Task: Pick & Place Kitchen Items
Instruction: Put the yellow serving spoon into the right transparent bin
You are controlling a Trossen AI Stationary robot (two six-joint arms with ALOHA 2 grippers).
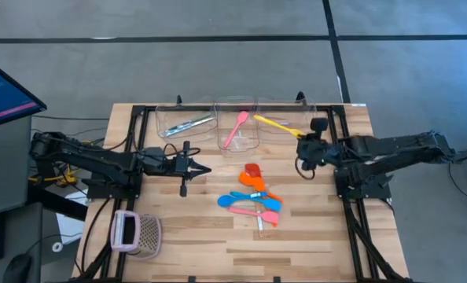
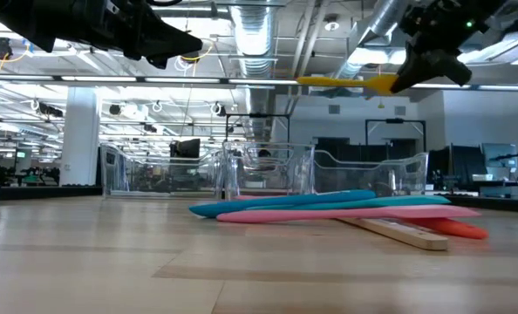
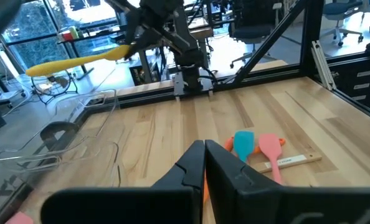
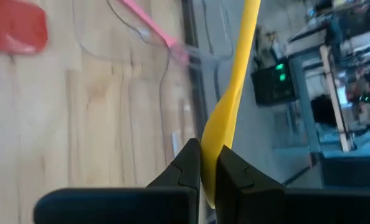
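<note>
A yellow spoon (image 1: 273, 123) hangs in the air over the rightmost of three clear bins at the table's far side, with my right gripper (image 1: 303, 135) shut on it. A pile of blue, pink and orange spoons (image 1: 253, 203) lies flat at mid-table, beside a red-headed spatula (image 1: 252, 173). A pink spoon (image 1: 236, 130) lies in the middle bin (image 1: 237, 101), and silvery cutlery (image 1: 188, 126) in the left bin. My left gripper (image 1: 206, 167) hovers shut and empty, left of the pile and above the table. My right gripper pinches the yellow spoon's wider end (image 4: 217, 134) between its two fingers, coming from the table's right and slanting a little downward. The slim handle (image 4: 246, 50) runs on ahead of the fingers toward the far left. The spoon is lifted clear and about level.
A pink-and-white mesh basket (image 1: 137, 233) lies near the front left corner. Black frame rails (image 1: 351, 212) run along both sides of the wooden table. Bare wood lies between the pile and the bins, and along the near edge.
</note>
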